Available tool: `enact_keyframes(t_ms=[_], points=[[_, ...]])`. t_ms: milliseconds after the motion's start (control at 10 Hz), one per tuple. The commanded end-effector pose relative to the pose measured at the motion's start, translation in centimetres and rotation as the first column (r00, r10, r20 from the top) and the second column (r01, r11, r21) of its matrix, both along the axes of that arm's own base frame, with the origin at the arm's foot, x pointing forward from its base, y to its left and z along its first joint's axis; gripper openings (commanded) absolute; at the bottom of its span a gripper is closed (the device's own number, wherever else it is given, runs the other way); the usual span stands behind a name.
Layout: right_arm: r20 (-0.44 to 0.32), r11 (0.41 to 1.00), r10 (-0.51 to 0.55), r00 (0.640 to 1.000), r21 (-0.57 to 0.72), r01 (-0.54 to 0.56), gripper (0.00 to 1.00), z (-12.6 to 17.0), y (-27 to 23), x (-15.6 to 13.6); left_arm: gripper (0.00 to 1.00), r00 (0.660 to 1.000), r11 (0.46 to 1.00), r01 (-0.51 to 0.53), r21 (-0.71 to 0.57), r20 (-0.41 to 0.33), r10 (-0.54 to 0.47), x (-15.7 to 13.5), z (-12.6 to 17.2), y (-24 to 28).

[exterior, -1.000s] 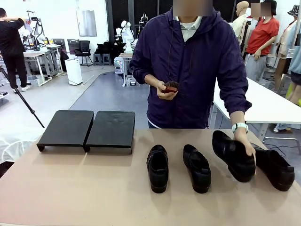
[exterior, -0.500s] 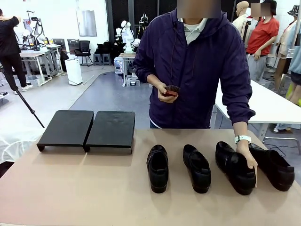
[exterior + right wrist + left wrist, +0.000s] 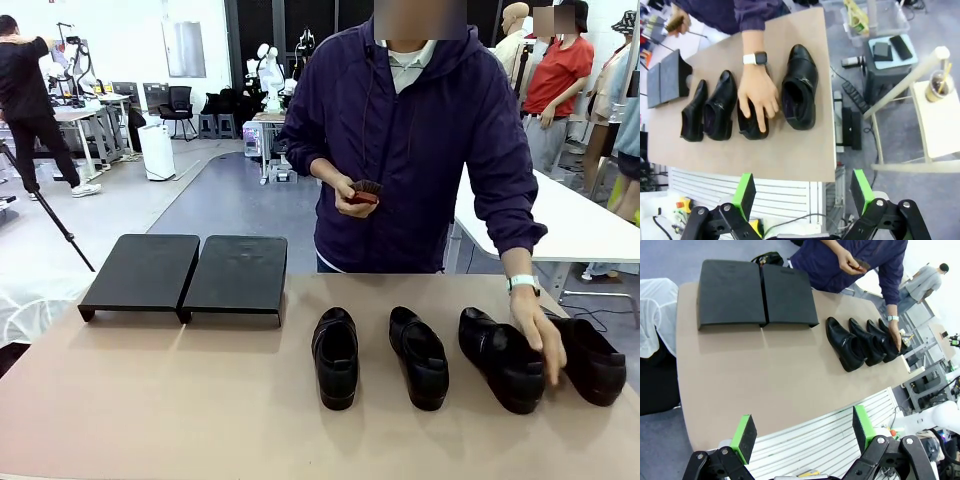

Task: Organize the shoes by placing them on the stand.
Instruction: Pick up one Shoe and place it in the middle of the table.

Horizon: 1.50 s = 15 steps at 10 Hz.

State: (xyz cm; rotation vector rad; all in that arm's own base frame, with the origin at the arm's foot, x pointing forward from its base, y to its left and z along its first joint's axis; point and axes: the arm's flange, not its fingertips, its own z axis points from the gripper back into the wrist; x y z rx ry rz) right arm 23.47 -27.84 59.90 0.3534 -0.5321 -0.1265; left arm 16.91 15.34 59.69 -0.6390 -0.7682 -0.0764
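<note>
- Okay, starting at my left: my left gripper [image 3: 804,432] is hanging high above the near edge of the table [image 3: 150,410], jaws standing wide apart and holding nothing.
- The stand [image 3: 185,272] is sitting at the far left of the tabletop, its two black platforms side by side and touching. Nothing is resting on it yet.
- Moving right, the first shoe [image 3: 336,356] and the second shoe [image 3: 419,356] are lying flat on the table, running lengthwise toward me. They are near each other and apart from the stand.
- Here is the change: a second ago the person was carrying the third shoe [image 3: 498,358] tilted up off the table. Now it is lying flat in the row, and the person's hand [image 3: 540,335] is resting along its right flank.
- The fourth shoe [image 3: 592,360] is lying at the far right, close against that hand and near the table's edge.
- The person's other hand [image 3: 345,200] is holding a small brush-like thing [image 3: 365,186] at chest height, well clear of the table.
- My right gripper [image 3: 802,194] is hovering high at the near side of the table, short of the row, jaws apart and empty too.
- I'm reading this as the setup finishing: all four shoes are lining up on the table and none are on the stand. I'm waiting for that hand to clear before reaching in.
</note>
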Motion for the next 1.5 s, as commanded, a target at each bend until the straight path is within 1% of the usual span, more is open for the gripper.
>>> enact_keyframes(t_ms=[0,100,200,300,500,600,700,800,900,1000,1100,1200,1300,1400], points=[[0.011,1.0,0.007,1.0,-0.029,-0.007,1.0,-0.3,3.4,0.5,1.0,1.0,1.0,0.015,-0.007,0.013,-0.014,-0.1,-0.1,0.1],[0.004,0.998,0.03,1.0,-0.062,-0.029,1.0,-0.1,5.7,1.1,1.0,1.0,1.0,0.015,-0.007,0.013,-0.014,-0.1,-0.1,0.1],[0.006,0.991,0.065,0.998,-0.118,-0.064,1.0,0.5,9.3,1.6,1.0,1.0,1.0,0.015,-0.007,0.013,-0.014,-0.1,-0.1,0.1],[0.016,0.982,0.128,0.992,-0.142,-0.124,1.0,1.2,12.8,1.7,1.0,1.0,1.0,0.015,-0.007,0.013,-0.014,-0.1,-0.1,0.1],[0.007,0.955,0.229,0.973,-0.194,-0.223,1.0,2.2,21.0,2.3,1.0,1.0,1.0,0.015,-0.007,0.013,-0.014,-0.1,-0.1,0.1],[-0.014,0.931,0.296,0.955,-0.218,-0.292,1.0,2.2,26.0,3.0,1.0,1.0,1.0,0.015,-0.007,0.013,-0.014,-0.1,-0.1,0.1],[-0.04,0.923,0.298,0.954,-0.241,-0.299,1.0,1.6,30.8,4.0,1.0,1.0,1.0,0.015,-0.007,0.013,-0.014,-0.1,-0.1,0.1],[-0.039,0.914,0.328,0.944,-0.238,-0.328,1.0,0.7,35.7,5.2,1.0,1.0,1.0,0.015,-0.007,0.013,-0.014,-0.1,-0.1,0.1],[-0.064,0.912,0.349,0.935,-0.206,-0.354,1.0,-0.4,40.9,6.6,1.0,1.0,1.0,0.015,-0.007,0.013,-0.014,-0.1,-0.1,0.1],[-0.109,0.894,0.384,0.917,-0.202,-0.399,1.0,-1.9,45.0,7.7,1.0,1.0,1.0,0.015,-0.007,0.013,-0.014,-0.1,-0.1,0.1],[-0.144,0.875,0.423,0.894,-0.19,-0.445,1.0,-3.6,48.0,8.4,1.0,1.0,1.0,0.015,-0.007,0.013,-0.014,-0.1,-0.1,0.1],[-0.125,0.876,0.441,0.889,-0.155,-0.457,1.0,-4.6,49.3,8.7,1.0,1.0,1.0,0.015,-0.007,0.013,-0.014,-0.1,-0.1,0.1],[-0.024,0.875,0.46,0.887,-0.154,-0.458,1.0,-3.8,47.7,8.4,1.0,1.0,1.0,0.015,-0.007,0.013,-0.014,-0.1,-0.1,0.1],[-0.136,0.865,0.439,0.888,-0.203,-0.459,1.0,-5.3,49.3,6.8,1.0,1.0,1.0,0.015,-0.007,0.013,-0.014,-0.1,-0.1,0.1]])
